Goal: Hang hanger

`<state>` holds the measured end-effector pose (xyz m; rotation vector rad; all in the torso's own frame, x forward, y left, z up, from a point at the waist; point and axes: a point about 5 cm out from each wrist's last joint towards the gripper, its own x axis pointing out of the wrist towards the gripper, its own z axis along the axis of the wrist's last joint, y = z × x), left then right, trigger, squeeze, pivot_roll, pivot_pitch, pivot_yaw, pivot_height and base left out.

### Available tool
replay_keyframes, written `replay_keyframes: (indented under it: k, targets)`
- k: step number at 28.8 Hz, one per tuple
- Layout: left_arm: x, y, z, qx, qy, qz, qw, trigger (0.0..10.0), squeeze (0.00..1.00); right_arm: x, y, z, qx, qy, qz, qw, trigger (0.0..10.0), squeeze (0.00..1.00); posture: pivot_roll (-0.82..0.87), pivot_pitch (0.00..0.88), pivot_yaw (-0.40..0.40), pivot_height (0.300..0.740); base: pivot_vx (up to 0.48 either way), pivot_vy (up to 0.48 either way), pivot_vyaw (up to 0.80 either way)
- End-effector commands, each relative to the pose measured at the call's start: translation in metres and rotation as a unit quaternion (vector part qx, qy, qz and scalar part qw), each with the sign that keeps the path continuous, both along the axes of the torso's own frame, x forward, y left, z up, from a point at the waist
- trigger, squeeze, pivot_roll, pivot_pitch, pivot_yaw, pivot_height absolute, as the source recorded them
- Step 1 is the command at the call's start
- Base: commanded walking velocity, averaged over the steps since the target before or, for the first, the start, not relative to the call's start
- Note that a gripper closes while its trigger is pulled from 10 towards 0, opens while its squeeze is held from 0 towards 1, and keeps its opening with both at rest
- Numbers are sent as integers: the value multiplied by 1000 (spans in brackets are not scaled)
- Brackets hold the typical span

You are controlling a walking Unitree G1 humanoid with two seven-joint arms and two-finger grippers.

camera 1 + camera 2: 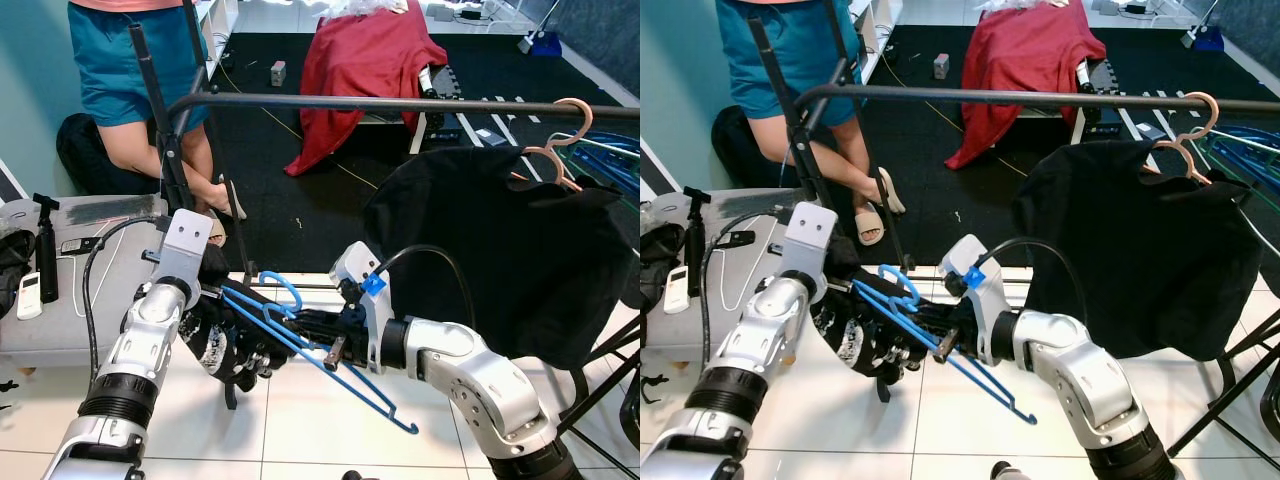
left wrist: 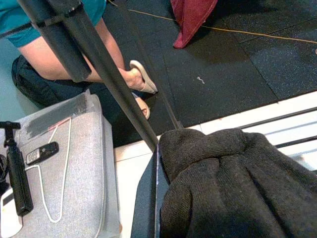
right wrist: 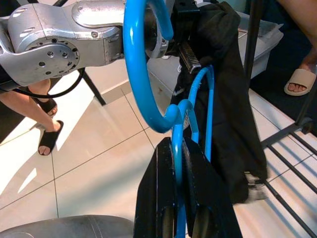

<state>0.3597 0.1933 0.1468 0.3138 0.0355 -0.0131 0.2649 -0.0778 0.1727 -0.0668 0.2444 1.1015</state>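
A blue plastic hanger (image 1: 300,340) hangs in mid-air between the robot's two arms, below the black rail (image 1: 400,103) of a clothes rack and in front of its upright post, its hook curling upward and its long lower arm slanting down toward the white tiled floor (image 1: 290,420). The right gripper (image 1: 325,330) has its two black fingers pressed together on the hanger's neck just under the hook, as the right wrist view confirms (image 3: 173,198). The left gripper (image 1: 235,340) reaches in from the other side, buried in a dark garment (image 1: 225,350) hanging from it; whether its fingers are spread or closed cannot be told. On the rail's far right end, a black shirt (image 1: 500,250) already hangs from a pink hanger (image 1: 560,140). Beyond the rack, a person (image 1: 140,70) in teal shorts and sandals stands at the edge of a black mat (image 1: 300,200), near a red cloth (image 1: 365,70). At left, a grey bench (image 1: 70,270) carries a remote and cables.
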Motion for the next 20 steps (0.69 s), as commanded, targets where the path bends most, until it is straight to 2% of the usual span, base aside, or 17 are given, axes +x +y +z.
replay_keyframes:
  k: [1, 4, 7, 9, 11, 13, 16, 17, 19, 20]
  targets:
    - [2, 5, 7, 5, -12, -3, 1000, 10000, 0, -9, -1, -2, -23, 12, 46, 999, 10000, 0, -92, 154, 13, 740, 0, 0, 0]
    - [4, 3, 11, 10, -16, -26, 999, 10000, 0, -10, -15, -8, -68, 6, 53, 996, 10000, 0, -92, 157, 17, 740, 0, 0, 0]
    - [6, -2, 15, 14, -22, -65, 998, 10000, 0, 7, -35, -14, -134, -32, -27, 990, 10000, 0, -93, 154, 18, 740, 0, 0, 0]
    - [8, -3, 21, -21, -36, -69, 997, 10000, 0, 17, -46, -17, -160, -54, -82, 982, 10000, 0, -92, 159, 17, 740, 0, 0, 0]
    - [7, -5, 25, -52, -47, -80, 994, 10000, 0, 24, -51, -16, -145, -63, -127, 979, 10000, 0, -91, 159, 17, 740, 0, 0, 0]
    - [7, -6, 27, -62, -50, -86, 993, 10000, 0, 27, -52, -16, -133, -64, -146, 978, 10000, 0, -91, 159, 17, 740, 0, 0, 0]
    - [6, -8, 29, -61, -54, -100, 992, 10000, 0, 26, -52, -17, -117, -55, -150, 980, 10000, 0, -89, 159, 17, 740, 0, 0, 0]
    - [4, -11, 28, -45, -53, -118, 991, 10000, 0, 23, -50, -18, -107, -44, -139, 984, 10000, 0, -90, 159, 18, 740, 0, 0, 0]
    - [4, -11, 28, -45, -53, -118, 991, 10000, 0, 23, -50, -18, -107, -44, -139, 984, 10000, 0, -90, 159, 18, 740, 0, 0, 0]
    - [3, -13, 26, -29, -49, -131, 990, 10000, 0, 17, -46, -19, -88, -30, -120, 988, 10000, 0, -90, 159, 18, 740, 0, 0, 0]
